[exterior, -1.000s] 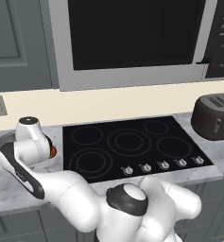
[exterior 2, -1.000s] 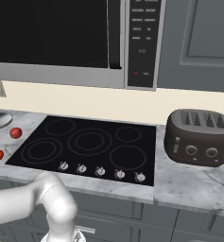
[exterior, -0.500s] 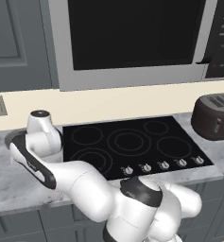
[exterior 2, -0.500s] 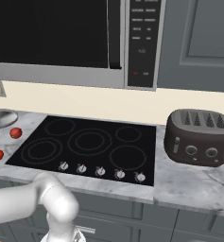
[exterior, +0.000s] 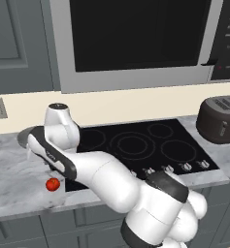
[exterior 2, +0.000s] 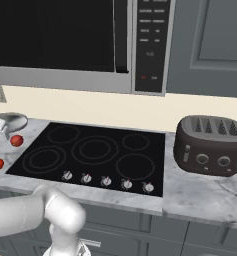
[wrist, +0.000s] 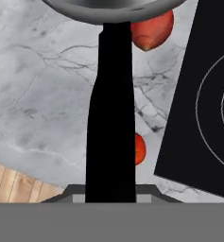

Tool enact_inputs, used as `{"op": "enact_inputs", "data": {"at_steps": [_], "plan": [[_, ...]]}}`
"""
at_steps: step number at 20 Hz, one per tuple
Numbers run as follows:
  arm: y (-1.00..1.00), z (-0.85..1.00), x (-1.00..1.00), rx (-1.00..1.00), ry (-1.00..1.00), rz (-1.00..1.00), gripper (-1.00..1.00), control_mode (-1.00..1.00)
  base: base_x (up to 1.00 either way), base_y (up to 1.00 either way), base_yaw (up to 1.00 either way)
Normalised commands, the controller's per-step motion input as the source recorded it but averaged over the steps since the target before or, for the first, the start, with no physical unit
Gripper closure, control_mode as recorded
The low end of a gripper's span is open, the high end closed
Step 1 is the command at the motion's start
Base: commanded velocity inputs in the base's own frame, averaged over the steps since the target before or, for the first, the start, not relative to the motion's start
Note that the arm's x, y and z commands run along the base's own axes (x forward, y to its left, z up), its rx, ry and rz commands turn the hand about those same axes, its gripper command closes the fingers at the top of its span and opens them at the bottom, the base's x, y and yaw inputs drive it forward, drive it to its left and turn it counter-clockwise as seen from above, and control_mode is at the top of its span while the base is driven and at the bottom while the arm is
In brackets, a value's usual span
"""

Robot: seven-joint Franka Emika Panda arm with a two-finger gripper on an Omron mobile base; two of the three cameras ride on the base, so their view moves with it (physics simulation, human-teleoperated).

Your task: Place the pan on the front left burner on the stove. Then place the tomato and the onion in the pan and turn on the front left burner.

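A: Where was the pan (wrist: 114,5) at that point?

B: Off the stove (exterior 2: 95,150), over the marble table (exterior: 14,174) to its left. Its black handle ran straight down the hand view into the hand (wrist: 111,196), which was clamped tight on it.

A: So the carry to the front left burner (exterior 2: 44,159) was the job?

B: I'd say so. It should keep the pan level, lift it clear of the glass edge and centre it on the wide rings.

A: Anything in the way?

B: The onion (wrist: 152,31) lay just beside the pan's rim, the tomato (exterior: 52,184) nearer the table's front edge. A low sweep could knock either. The toaster (exterior 2: 210,145) stood well apart.
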Motion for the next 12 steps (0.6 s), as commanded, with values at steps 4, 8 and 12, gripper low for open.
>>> {"op": "enact_inputs", "data": {"at_steps": [4, 8, 12], "plan": [[-0.52, 0.16, 0.0, 0.0, 0.0, 0.0, 1.0, -1.0, 0.0, 0.0, 0.0], [-0.61, 0.04, 0.0, 0.0, 0.0, 0.0, 1.0, -1.0, 0.0, 0.0, 0.0], [-0.55, 0.1, 0.0, 0.0, 0.0, 0.0, 1.0, -1.0, 0.0, 0.0, 0.0]]}}
